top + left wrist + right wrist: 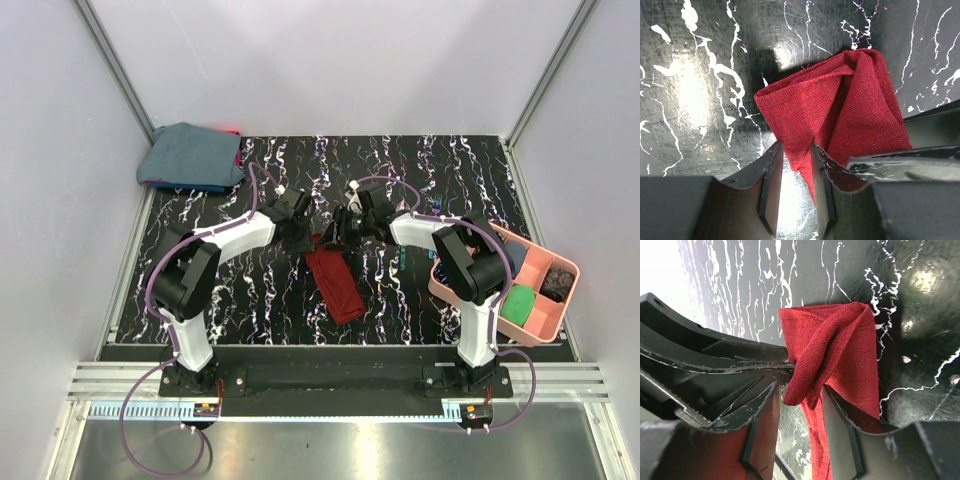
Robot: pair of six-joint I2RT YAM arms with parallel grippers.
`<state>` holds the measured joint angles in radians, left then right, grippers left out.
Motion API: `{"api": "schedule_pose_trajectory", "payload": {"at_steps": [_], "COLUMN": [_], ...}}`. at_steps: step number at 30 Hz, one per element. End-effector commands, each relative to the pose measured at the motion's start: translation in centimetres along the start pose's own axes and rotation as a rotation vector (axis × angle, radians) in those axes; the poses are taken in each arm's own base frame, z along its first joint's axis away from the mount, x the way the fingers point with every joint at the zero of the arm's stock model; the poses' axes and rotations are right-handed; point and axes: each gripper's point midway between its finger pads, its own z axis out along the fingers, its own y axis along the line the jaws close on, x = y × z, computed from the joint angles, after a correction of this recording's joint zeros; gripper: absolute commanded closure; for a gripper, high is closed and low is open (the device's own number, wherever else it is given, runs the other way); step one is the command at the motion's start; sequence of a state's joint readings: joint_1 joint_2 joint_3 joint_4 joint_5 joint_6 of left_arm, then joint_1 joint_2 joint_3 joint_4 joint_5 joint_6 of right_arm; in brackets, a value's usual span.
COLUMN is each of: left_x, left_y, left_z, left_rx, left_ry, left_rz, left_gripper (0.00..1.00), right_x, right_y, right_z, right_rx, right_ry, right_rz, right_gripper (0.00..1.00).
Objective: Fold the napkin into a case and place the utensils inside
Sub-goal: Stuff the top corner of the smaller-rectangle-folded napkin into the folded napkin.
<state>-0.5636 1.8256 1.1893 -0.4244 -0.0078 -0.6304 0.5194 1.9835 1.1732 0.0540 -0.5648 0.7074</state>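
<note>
Red napkin [335, 280] lies mid-surface [250, 300] in the top view, folded to a narrow strip angled toward the near edge, i.e. roughly case-shaped already. Both arms reach in over its far end. Left claw [298, 232] and right claw [335, 232] sit just beside each other there, prob. because that end carries the loose folds that need setting. Pink tray [548, 335] sits at the right edge and a blue-grey cloth [190, 155] in the far left corner, both well apart from the work. Can't pick out the utensils w/ any certainty.

Left wrist: the napkin [840, 105] shows a diagonal flap folded over, edges bunched rather than flat. The left claw [796, 150] is at a narrow gap, w/ a cloth corner lying in that gap but bright surface visible beside it, so it looks unpinched, not clamped.

Right wrist: the right claw [801, 390] is fairly wide, and a rolled fold of napkin [850, 355] droops between the fingers, loose, w/ space on one side. Looks like a let-go rather than a hold. Fold is still lumpy, so the pocket prob. needs tidying before anything goes in.
</note>
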Motion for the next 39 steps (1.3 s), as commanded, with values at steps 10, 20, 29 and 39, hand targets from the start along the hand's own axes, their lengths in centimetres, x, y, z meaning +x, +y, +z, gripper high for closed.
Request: {"api": "schedule_pose_trajectory", "payload": {"at_steps": [10,20,29,39], "left_x": [-2.9,-2.6,-2.7,-2.7], "left_y": [-1.1,-1.0,-0.8,-0.8], "left_z": [-2.7,-2.1,-2.3,-2.6], "left_rx": [0.098,0.100,0.099,0.116], "left_ry": [-0.107,-0.094,-0.109,-0.121], "left_rz": [-0.130,-0.129,-0.127,-0.148], "left_gripper": [0.73,0.75,0.75,0.74], "right_x": [-1.2,-1.2,-0.9,-1.4], "right_y": [1.5,2.0,2.9,3.1], "right_z": [-0.3,-0.6,-0.9,-0.4], "right_rx": [0.100,0.125,0.152,0.193], "right_ry": [-0.112,-0.121,-0.138,-0.192], "right_rz": [-0.170,-0.209,-0.263,-0.336], "right_gripper": [0.57,0.66,0.61,0.60]}}
